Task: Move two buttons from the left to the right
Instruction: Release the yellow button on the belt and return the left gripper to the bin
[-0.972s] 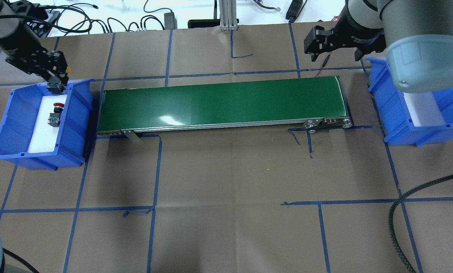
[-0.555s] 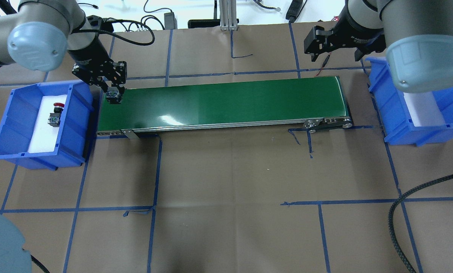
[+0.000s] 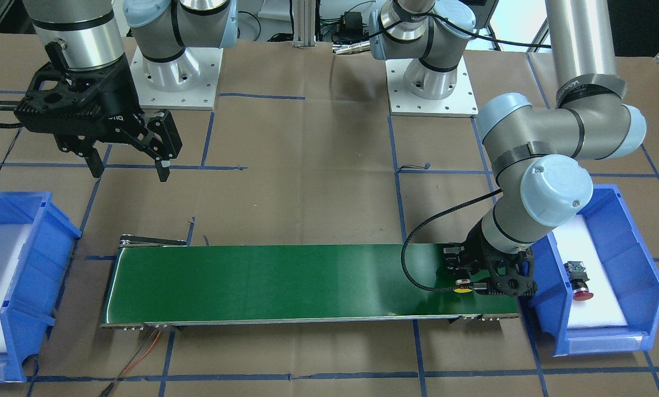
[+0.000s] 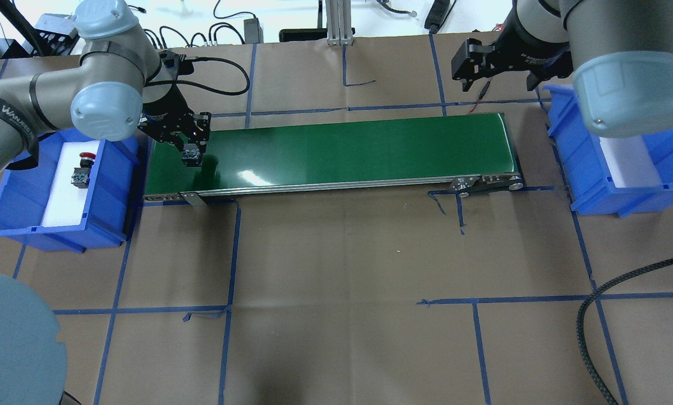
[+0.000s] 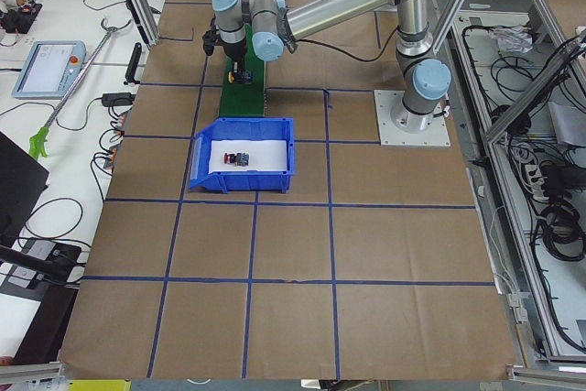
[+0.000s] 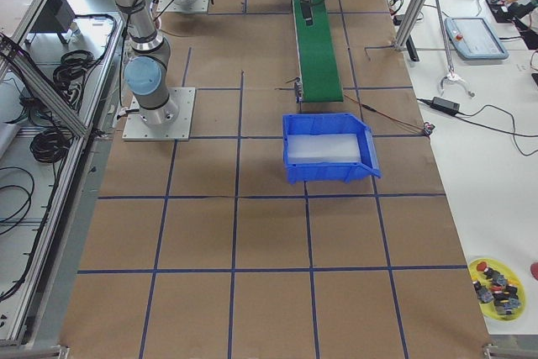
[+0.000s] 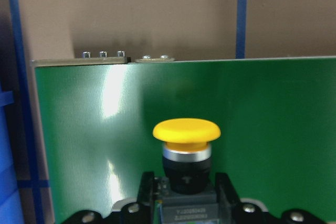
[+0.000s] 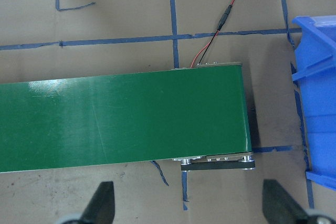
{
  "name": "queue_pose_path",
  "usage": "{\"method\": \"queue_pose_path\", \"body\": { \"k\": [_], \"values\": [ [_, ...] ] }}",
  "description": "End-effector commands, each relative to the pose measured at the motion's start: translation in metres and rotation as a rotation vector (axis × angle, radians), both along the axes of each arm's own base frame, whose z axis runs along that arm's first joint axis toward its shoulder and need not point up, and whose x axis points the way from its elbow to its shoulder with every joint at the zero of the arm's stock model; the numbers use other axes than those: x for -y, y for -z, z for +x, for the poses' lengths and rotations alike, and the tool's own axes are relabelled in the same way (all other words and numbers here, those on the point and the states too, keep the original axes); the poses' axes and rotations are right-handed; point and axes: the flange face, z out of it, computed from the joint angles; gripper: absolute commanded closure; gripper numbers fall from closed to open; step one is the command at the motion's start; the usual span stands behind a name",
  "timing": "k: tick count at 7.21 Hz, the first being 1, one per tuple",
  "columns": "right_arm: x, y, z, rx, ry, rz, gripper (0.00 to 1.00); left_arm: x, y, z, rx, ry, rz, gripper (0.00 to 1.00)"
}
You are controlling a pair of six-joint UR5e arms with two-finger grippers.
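Note:
My left gripper (image 4: pixel 192 154) is shut on the yellow-capped button (image 7: pixel 186 131) and holds it low over the left end of the green conveyor belt (image 4: pixel 342 149). In the front-facing view the yellow cap (image 3: pixel 462 288) shows just under the left gripper (image 3: pixel 475 282). I cannot tell whether the button touches the belt. The red-capped button (image 4: pixel 83 167) lies on the white pad in the left blue bin (image 4: pixel 10 185), also seen as the red-capped button (image 3: pixel 578 281). My right gripper (image 4: pixel 498 83) hangs open and empty above the belt's right end, its fingers (image 8: pixel 102 203) spread wide.
The right blue bin (image 4: pixel 590 197) with a white pad stands beyond the conveyor's right end, also seen as the bin (image 3: pixel 37 286). A red and black wire (image 8: pixel 218 30) runs from the conveyor's far right corner. Blue tape lines cross the brown paper.
My left gripper has carried the yellow button out of the left bin and onto the belt's left end, moving right and lower. The right arm has not moved.

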Motion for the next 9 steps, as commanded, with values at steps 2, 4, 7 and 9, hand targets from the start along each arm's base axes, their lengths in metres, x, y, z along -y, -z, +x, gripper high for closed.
{"method": "queue_pose_path", "body": {
  "k": [2,4,7,9],
  "values": [
    [0.0,-0.001,0.0,0.0,0.0,-0.004,0.0,-0.009,0.023,-0.001,-0.003,-0.01,-0.026,0.13],
    [0.0,-0.001,0.0,0.0,0.0,-0.004,0.0,-0.006,0.007,-0.001,-0.001,-0.01,-0.058,0.0],
    [0.001,-0.001,0.0,0.0,0.0,-0.002,0.0,-0.01,-0.061,0.003,0.005,-0.014,-0.086,0.0],
    [0.0,0.0,0.0,0.0,0.0,-0.001,0.0,-0.015,-0.129,0.004,-0.003,-0.014,-0.037,0.0]
  ]
}}
